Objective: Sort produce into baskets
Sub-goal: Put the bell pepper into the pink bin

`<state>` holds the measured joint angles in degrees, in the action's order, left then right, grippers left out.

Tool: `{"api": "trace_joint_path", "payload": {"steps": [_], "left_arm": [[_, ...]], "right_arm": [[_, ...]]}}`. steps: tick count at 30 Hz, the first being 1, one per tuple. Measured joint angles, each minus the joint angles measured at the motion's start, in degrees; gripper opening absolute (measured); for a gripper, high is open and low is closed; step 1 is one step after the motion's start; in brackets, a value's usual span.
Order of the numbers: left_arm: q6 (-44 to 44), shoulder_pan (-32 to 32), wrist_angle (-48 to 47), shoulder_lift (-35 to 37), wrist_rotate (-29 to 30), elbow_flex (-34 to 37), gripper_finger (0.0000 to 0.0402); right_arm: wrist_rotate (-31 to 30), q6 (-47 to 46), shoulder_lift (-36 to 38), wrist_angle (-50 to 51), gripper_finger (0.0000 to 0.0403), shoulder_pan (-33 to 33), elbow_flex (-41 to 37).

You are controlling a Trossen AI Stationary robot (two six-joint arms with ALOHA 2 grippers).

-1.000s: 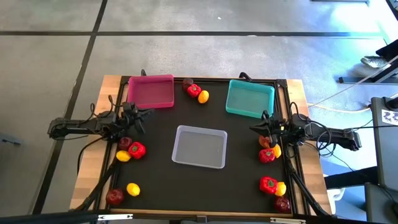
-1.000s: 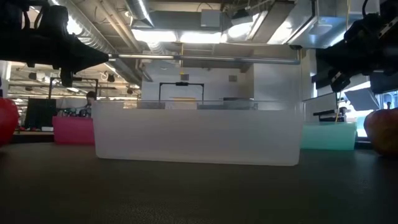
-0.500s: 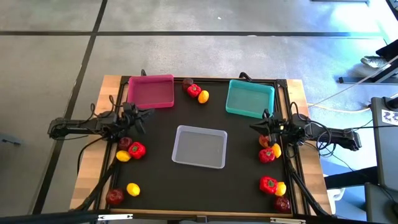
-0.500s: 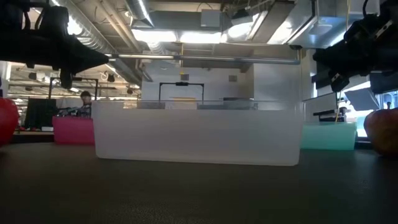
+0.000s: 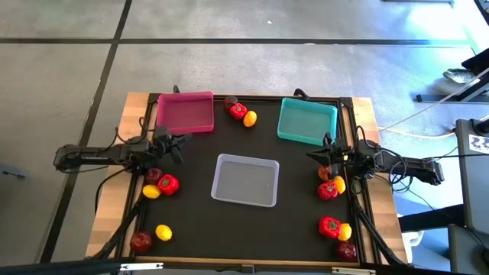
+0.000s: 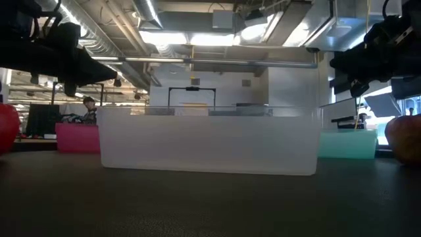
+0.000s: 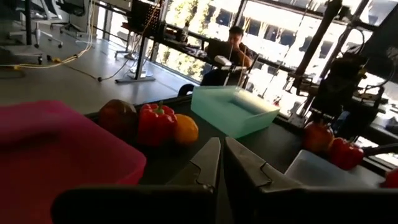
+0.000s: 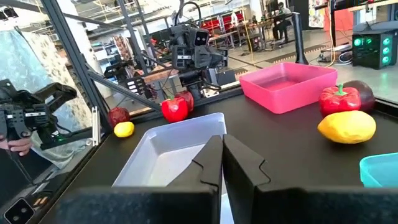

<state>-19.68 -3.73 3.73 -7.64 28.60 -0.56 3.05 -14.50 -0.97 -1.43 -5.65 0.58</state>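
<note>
No readable labels or writing anywhere I'm looking.

High view: I'm seeing the left gripper (image 5: 174, 143) hanging at the left side of the table (image 5: 134, 107), just below the pink basket (image 5: 185, 111), fingers clenched, holding nothing. Right gripper (image 5: 318, 157) is sitting at the right side below the teal basket (image 5: 306, 121), also clenched and empty, right above a pepper-and-lemon cluster. Clear basket (image 5: 245, 179) is lying mid-mat. All three baskets are showing empty. Count: 4 red peppers (image 5: 168, 183), 5 lemons (image 5: 163, 231), 5 dark apples (image 5: 140, 241), though the piece under the right gripper is partly hidden. They're sitting in groups: three between the pink and teal baskets, three near the left gripper, two at the front left, two or three by the right gripper, three at the front right.

Low view: I'm seeing the clear basket dead centre, pink one behind on the left, teal on the right, both arms hanging dark above.

Left wrist view: fingers (image 7: 210, 163) are pressing together, nothing between; apple, pepper, lemon lined up beyond the pink basket.

Right wrist view: fingers (image 8: 214, 160) are closed together over the clear basket's near edge, not touching it as far as I can tell.
</note>
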Motion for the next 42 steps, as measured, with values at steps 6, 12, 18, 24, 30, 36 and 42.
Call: {"api": "trace_joint_path", "payload": {"steps": [6,12,18,24,30,36,42], "left_arm": [[-4.7,-0.1,0.0,-1.4,0.0,0.0,0.0017],[0.2,-0.9,0.0,-2.5,0.5,0.0,0.0017],[2.1,-5.2,0.0,-5.8,0.7,0.0,0.0017],[-4.9,-7.1,0.0,-7.8,0.4,0.0,0.0017],[-4.8,-5.3,1.0,-7.9,-1.7,0.0,0.0017],[-5.9,-1.9,4.6,-7.8,-5.5,-3.0,0.0017],[-1.1,1.7,4.2,-8.5,-5.9,-10.3,0.0017]], "right_arm": [[-1.9,5.7,0.0,0.2,0.0017,0.0,0.0],[-5.9,9.1,0.0,0.0,0.0017,0.0,0.0],[-9.8,8.3,0.0,-0.4,0.0017,0.0,0.0],[-12.5,5.1,0.0,-0.7,0.0017,0.0,0.0],[-11.0,10.4,0.0,-0.9,0.0017,0.0,0.0],[-8.1,9.0,0.0,-2.5,0.0017,0.0,0.0],[-6.4,4.1,0.0,-2.6,0.0017,0.0,0.0]]}}
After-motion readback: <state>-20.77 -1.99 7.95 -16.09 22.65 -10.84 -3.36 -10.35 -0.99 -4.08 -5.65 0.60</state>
